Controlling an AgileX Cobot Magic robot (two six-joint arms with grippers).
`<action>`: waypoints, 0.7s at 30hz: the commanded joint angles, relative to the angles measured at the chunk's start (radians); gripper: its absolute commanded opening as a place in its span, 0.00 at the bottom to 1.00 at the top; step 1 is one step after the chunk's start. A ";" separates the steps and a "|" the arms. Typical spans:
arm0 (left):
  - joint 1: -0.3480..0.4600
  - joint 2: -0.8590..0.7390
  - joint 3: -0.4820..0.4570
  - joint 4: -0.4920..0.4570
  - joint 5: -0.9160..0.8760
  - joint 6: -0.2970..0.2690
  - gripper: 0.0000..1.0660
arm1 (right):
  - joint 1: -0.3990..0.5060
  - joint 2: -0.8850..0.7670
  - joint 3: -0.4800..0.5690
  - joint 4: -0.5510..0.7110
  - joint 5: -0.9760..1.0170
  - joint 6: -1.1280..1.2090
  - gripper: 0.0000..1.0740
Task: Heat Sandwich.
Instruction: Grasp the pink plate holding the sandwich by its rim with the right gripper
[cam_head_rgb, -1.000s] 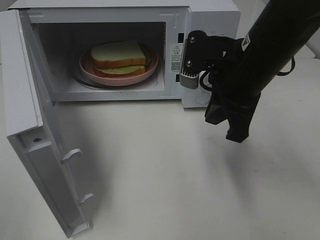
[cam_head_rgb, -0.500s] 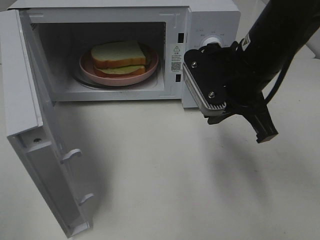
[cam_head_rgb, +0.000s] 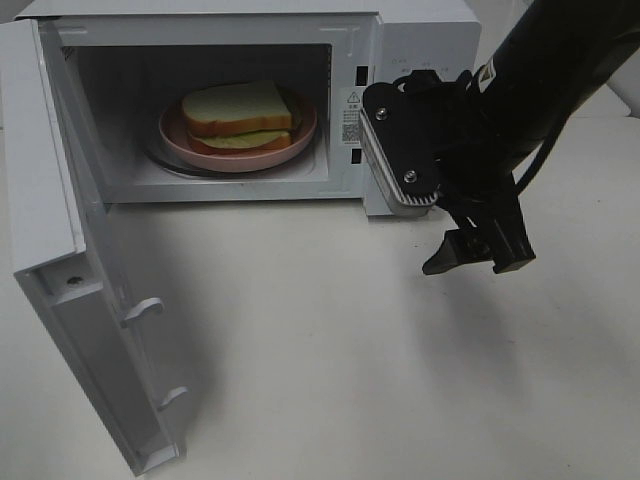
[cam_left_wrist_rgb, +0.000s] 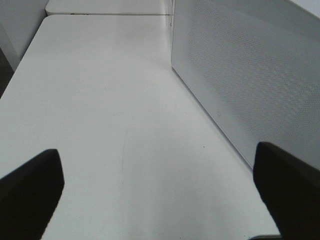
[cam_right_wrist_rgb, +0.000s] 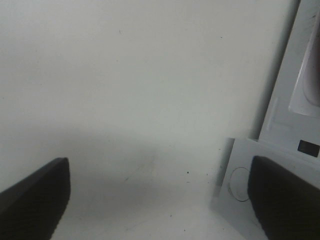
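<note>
Over the white desk (cam_head_rgb: 330, 380), the right gripper (cam_head_rgb: 478, 262) is spread wide and holds nothing. The left gripper (cam_left_wrist_rgb: 160, 195) is wide too, with nothing in it. Farther back, the sandwich (cam_head_rgb: 238, 108) sits on a pink plate (cam_head_rgb: 305, 132) inside the open microwave (cam_head_rgb: 420, 40).

The right hand (cam_head_rgb: 478, 262) and its arm hid most of the knob panel on the microwave (cam_head_rgb: 420, 40). The sticker (cam_head_rgb: 351, 115) words were too small to read.

sandwich (cam_head_rgb: 238, 115) white, orange-brown crust | plate (cam_head_rgb: 303, 136) pink | microwave (cam_head_rgb: 425, 35) white, dotted side | table (cam_head_rgb: 330, 340) off-white | fingers (cam_left_wrist_rgb: 30, 192) black
</note>
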 joint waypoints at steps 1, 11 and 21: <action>-0.006 -0.024 0.002 -0.008 -0.010 0.000 0.92 | 0.004 -0.013 -0.006 -0.005 -0.024 0.016 0.93; -0.006 -0.024 0.002 -0.008 -0.010 0.000 0.92 | 0.050 0.007 -0.027 -0.103 -0.073 0.055 0.91; -0.006 -0.024 0.002 -0.008 -0.010 0.000 0.92 | 0.086 0.119 -0.141 -0.103 -0.095 0.068 0.89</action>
